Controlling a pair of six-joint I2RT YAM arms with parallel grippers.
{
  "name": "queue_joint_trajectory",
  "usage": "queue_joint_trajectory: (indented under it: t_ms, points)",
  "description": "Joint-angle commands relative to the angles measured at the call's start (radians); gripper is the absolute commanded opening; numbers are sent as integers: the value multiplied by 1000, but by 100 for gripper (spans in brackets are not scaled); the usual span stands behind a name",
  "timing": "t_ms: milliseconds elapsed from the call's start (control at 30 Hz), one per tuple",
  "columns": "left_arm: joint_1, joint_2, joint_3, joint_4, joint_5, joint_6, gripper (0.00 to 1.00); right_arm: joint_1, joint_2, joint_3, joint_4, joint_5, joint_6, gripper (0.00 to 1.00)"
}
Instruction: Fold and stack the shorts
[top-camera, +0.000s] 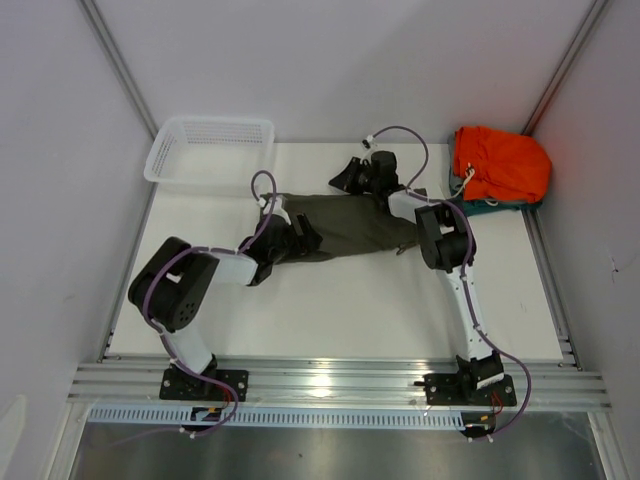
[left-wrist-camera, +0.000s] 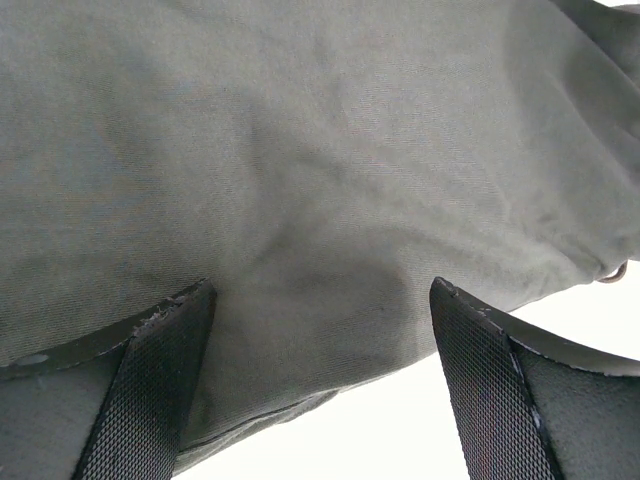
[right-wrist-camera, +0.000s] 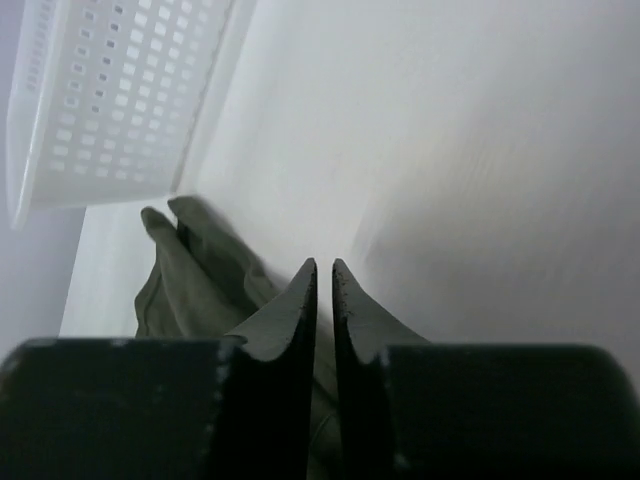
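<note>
Sitting on white table (top-camera: 350, 300) btw white walls (top-camera: 330, 60): shorts (top-camera: 350, 225). Left gripper (left-wrist-camera: 320, 290) wide over cloth, right gripper (right-wrist-camera: 324, 265) nrly closed.

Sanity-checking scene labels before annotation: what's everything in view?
shorts: one, olive-green, spread at table centre
basket: one, white mesh, far left corner
orange shorts: one, bright orange, bunched in far right corner
teal garment: one, teal, under the orange shorts, mostly hidden
table: one, white
left gripper: one, black, open over the shorts' left end
right gripper: one, black, all but shut at the shorts' far edge
</note>
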Motion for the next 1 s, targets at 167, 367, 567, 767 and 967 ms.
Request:
queue_joint_trajectory:
  t_ms: [167, 367, 567, 767, 967]
  points:
    - [-17, -46, -36, -178, -27, 44, 92, -40, -93, 104, -35, -28, -65, 43]
    - [-37, -77, -37, -227, -82, 44, 92, -99, -366, -98, -128, 8, -92, 74]
    - [-62, -171, -13, -301, -121, 34, 94, -163, -751, -527, -135, 44, -75, 97]
    - [-62, -224, 122, -546, -199, 46, 94, -211, -1056, -802, -253, 79, -56, 99]
    - [-60, -289, 113, -618, -248, 44, 95, -289, -1158, -885, -421, 44, -119, 99]
